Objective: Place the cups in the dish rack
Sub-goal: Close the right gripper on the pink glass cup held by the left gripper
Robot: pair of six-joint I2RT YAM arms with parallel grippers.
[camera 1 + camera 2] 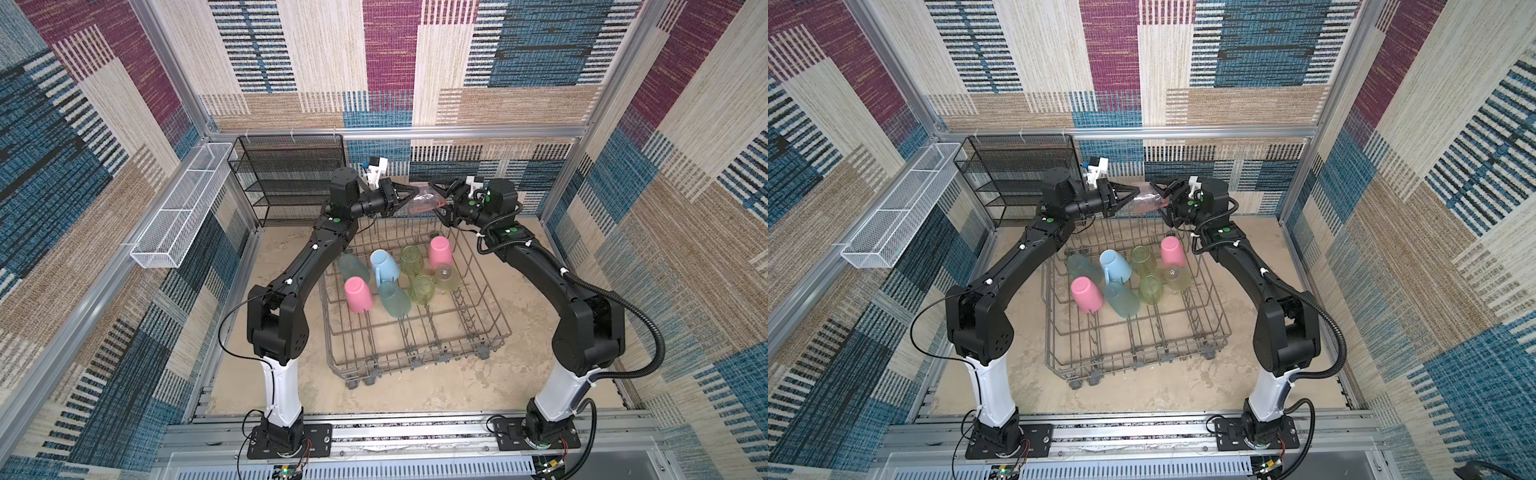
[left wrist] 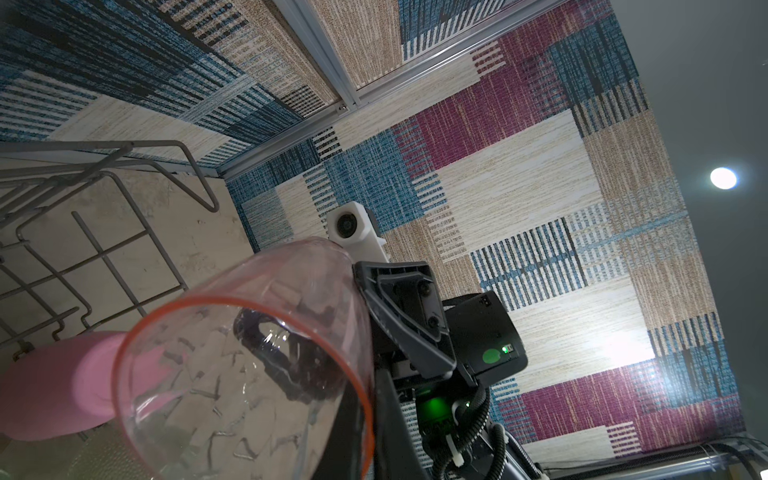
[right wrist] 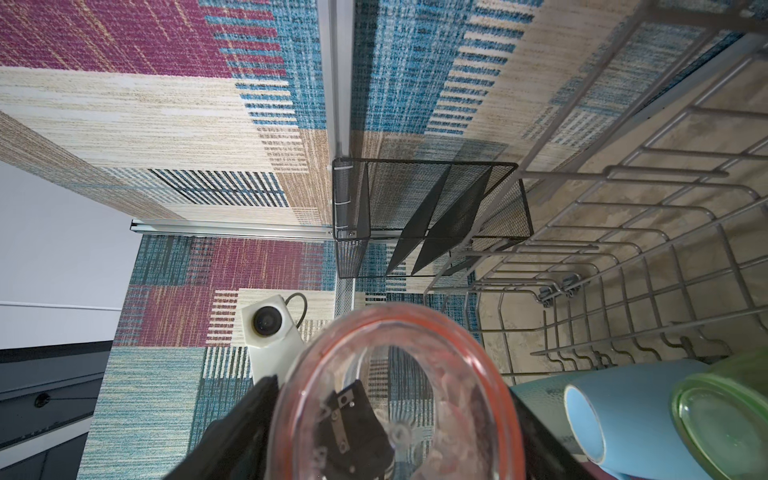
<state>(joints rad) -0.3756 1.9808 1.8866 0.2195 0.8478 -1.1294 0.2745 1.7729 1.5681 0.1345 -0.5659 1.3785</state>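
A translucent pink-orange cup (image 1: 426, 199) (image 1: 1146, 199) hangs on its side above the back of the dish rack (image 1: 415, 357), between both grippers. My left gripper (image 1: 411, 194) (image 2: 365, 449) is shut on its wall at the rim, one finger inside the cup (image 2: 249, 374). My right gripper (image 1: 438, 199) (image 3: 395, 415) has its fingers (image 3: 232, 415) on either side of the base end (image 3: 395, 395); whether they press on it I cannot tell. Inside the rack lie two pink cups (image 1: 358, 294) (image 1: 440, 252), a light-blue mug (image 1: 384, 264), two teal cups (image 1: 393, 298) and three yellow-green ones (image 1: 423, 289).
A black mesh shelf unit (image 1: 291, 178) stands at the back left, just behind my left arm. A long white mesh basket (image 1: 178, 208) hangs on the left wall. The rack's front half holds only upright tines. Patterned walls close in the cell.
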